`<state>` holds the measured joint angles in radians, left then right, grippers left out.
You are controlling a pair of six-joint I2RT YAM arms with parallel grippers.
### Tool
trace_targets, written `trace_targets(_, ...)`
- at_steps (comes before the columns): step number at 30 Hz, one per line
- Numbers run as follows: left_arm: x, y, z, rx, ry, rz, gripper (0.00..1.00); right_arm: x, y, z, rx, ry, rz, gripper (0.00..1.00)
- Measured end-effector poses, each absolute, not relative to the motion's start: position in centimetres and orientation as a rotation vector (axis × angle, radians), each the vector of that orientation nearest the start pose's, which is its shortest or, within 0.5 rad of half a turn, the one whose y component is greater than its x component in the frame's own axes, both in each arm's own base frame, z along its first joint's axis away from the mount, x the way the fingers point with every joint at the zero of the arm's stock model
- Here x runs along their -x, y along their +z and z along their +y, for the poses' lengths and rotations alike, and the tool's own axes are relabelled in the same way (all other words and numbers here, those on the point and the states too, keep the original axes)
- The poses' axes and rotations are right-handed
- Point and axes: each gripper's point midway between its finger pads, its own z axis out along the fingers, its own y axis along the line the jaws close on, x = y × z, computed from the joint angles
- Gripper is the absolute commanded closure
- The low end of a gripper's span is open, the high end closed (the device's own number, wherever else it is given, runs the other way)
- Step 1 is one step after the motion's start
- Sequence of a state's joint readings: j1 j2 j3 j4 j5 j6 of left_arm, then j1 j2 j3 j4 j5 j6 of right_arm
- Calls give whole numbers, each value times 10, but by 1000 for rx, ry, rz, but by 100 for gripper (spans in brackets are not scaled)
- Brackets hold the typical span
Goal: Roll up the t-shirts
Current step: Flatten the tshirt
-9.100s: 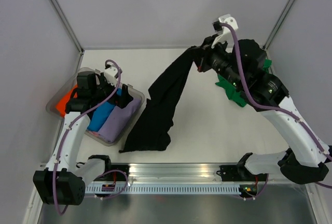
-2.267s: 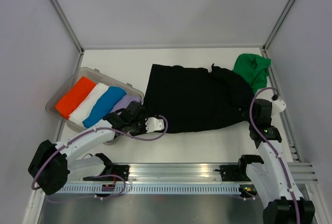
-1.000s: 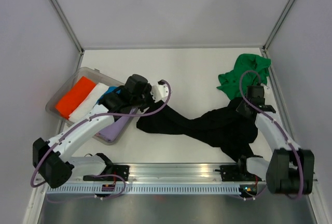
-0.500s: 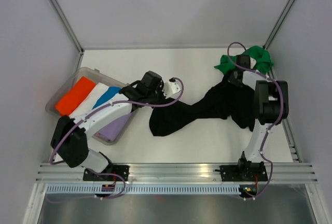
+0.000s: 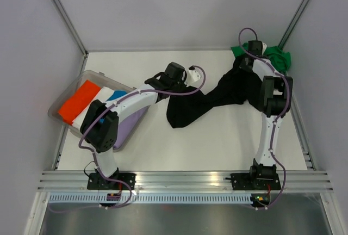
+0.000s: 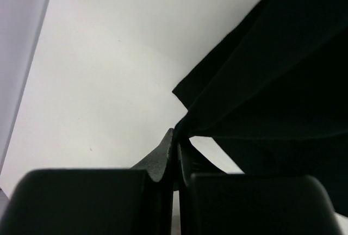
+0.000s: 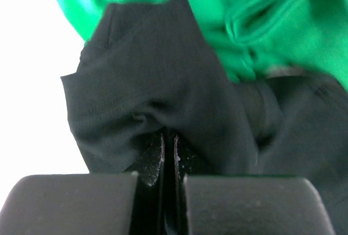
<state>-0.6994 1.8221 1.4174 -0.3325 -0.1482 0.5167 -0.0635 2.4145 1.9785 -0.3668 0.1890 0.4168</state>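
Black t-shirt (image 5: 217,98) is pinched by closed left end effector (image 6: 175,156) and right end effector (image 7: 168,149); green t-shirt (image 5: 278,59) touching it could be dragged along.

We see a plain black t-shirt (image 5: 217,96) and a plain bright green t-shirt (image 5: 278,60) on the white bench (image 5: 190,142). In the clear bin (image 5: 89,74) lie an orange roll (image 5: 76,100) and a lavender roll (image 5: 132,123). The left arm (image 5: 138,98) and right arm (image 5: 267,137) are white, their cables (image 5: 240,38) purple.
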Motion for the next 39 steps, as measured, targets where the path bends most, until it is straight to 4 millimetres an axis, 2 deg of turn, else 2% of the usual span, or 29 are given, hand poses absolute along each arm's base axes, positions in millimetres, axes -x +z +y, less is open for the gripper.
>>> trace_targets(3, -408, 148, -277, -1218, 88, 1919, 98, -580, 58, -48, -587, -20, 2275, 100)
trace_targets(5, -410, 163, -272, -1186, 103, 1901, 98, -564, 98, -42, -549, 20, 2237, 100)
trace_targets(7, -410, 189, -263, -1136, 126, 1870, 98, -554, 161, -37, -507, 67, 2130, 100)
trace_targets(9, -410, 219, -253, -1075, 149, 1830, 98, -539, 235, -33, -468, 100, 1992, 100)
trace_targets(12, -415, 273, -232, -961, 177, 1764, 98, -510, 346, -33, -425, 138, 1756, 100)
trace_targets(14, -427, 311, -213, -866, 200, 1723, 98, -495, 407, -36, -405, 153, 1623, 100)
trace_targets(16, -443, 346, -191, -767, 234, 1684, 98, -494, 458, -38, -388, 168, 1523, 100)
trace_targets(18, -459, 377, -171, -681, 270, 1652, 98, -506, 498, -39, -369, 194, 1448, 100)
trace_targets(21, -482, 414, -147, -580, 322, 1602, 98, -529, 528, -35, -340, 234, 1387, 100)
trace_targets(23, -493, 430, -141, -543, 342, 1576, 98, -540, 528, -33, -332, 255, 1385, 100)
trace_targets(26, -497, 431, -141, -545, 344, 1571, 98, -542, 511, -30, -331, 264, 1425, 100)
trace_targets(27, -496, 428, -142, -555, 340, 1574, 98, -540, 500, -31, -338, 260, 1443, 100)
trace_targets(28, -495, 423, -144, -570, 329, 1577, 98, -530, 481, -31, -349, 255, 1476, 100)
trace_targets(29, -492, 413, -146, -593, 319, 1592, 98, -518, 453, -30, -367, 249, 1540, 100)
trace_targets(30, -488, 399, -148, -620, 301, 1602, 98, -507, 433, -29, -379, 250, 1575, 99)
trace_targets(32, -474, 363, -150, -693, 271, 1658, 98, -472, 373, -27, -427, 243, 1667, 98)
trace_targets(35, -439, 285, -153, -854, 207, 1765, 98, -414, 278, -25, -536, 232, 1814, 95)
trace_targets(37, -406, 230, -158, -991, 153, 1826, 98, -380, 223, -24, -614, 215, 1903, 89)
trace_targets(38, -387, 204, -161, -1065, 123, 1850, 98, -361, 194, -24, -657, 202, 1948, 83)
trace_targets(39, -367, 180, -163, -1144, 89, 1875, 98, -343, 167, -25, -702, 184, 1999, 59)
